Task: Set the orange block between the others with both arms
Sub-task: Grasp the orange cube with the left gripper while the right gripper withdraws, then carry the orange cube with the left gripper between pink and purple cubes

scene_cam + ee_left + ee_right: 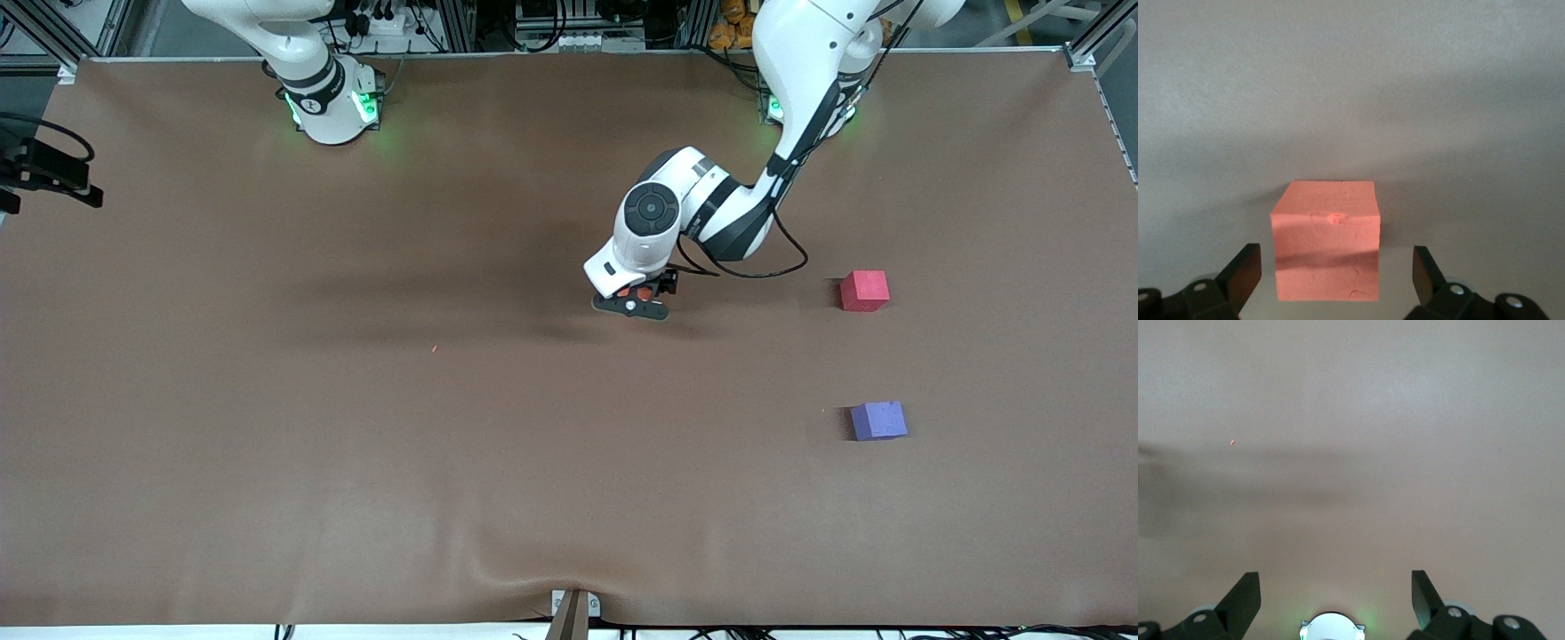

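brown cloth covers the table: three cubes, one orange block between the left gripper's open jaws, one red-pink cube, one purple-blue cube; right gripper waits, jaws open.

The table cover was plain brown. The orange block was matte salmon-orange. The 2 others were a red-pink cube and a purple-blue cube. The arms were white with black bands and green-lit bases.
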